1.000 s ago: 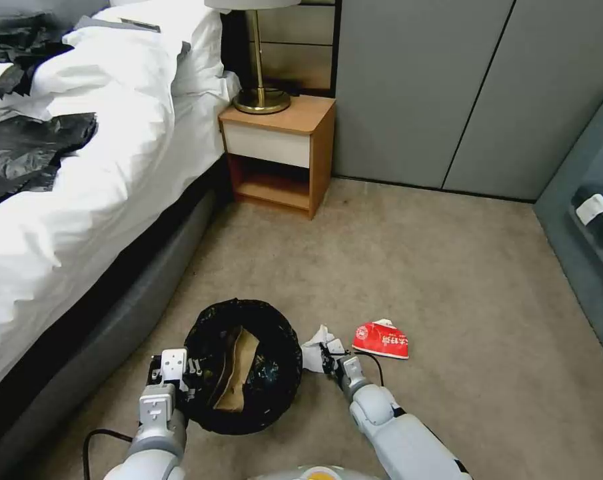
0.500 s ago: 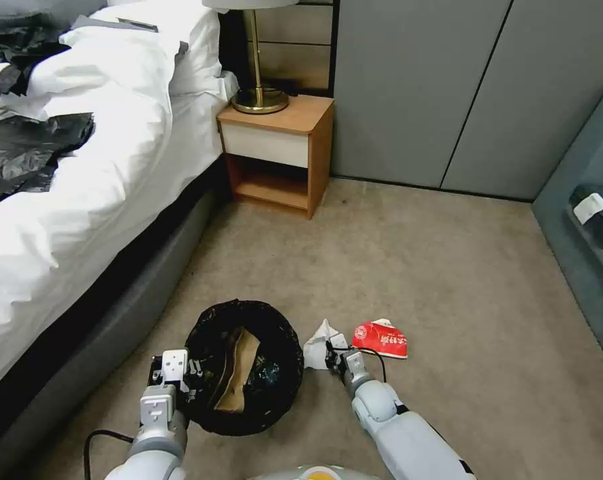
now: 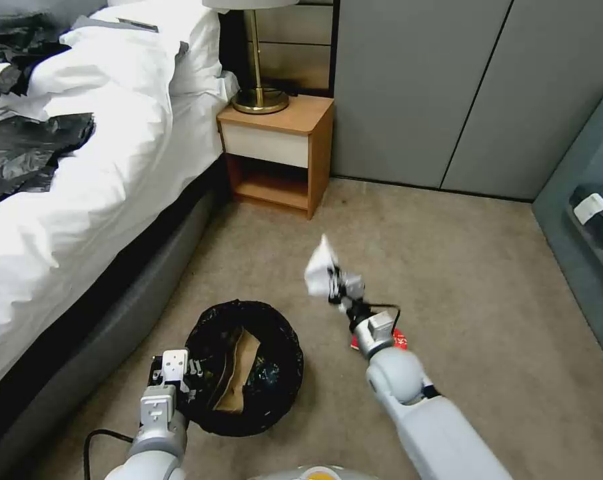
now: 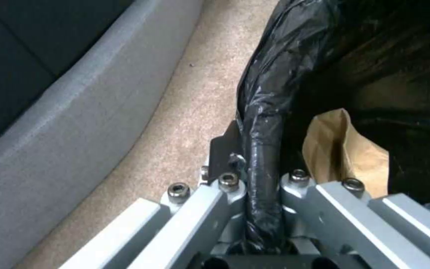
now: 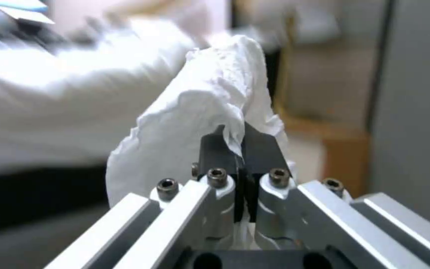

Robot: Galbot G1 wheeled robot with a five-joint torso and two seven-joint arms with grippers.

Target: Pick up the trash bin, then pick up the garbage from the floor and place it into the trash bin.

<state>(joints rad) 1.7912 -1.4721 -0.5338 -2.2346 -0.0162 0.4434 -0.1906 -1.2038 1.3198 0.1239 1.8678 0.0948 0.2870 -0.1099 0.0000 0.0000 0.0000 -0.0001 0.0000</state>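
While two claws clamp: right claw (image 3: 332,283) on one tissue (image 3: 318,270), left claw (image 4: 259,175) on one bin's rim (image 4: 262,123).

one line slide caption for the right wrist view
Right tool shut on the white tissue, held up in the air.

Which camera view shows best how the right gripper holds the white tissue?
The right wrist view: there the right gripper is seen close, jaws shut on a fold of the white tissue. The head view shows the tissue small, raised above the carpet beyond the trash bin. The left wrist view looks at the bin rim instead.
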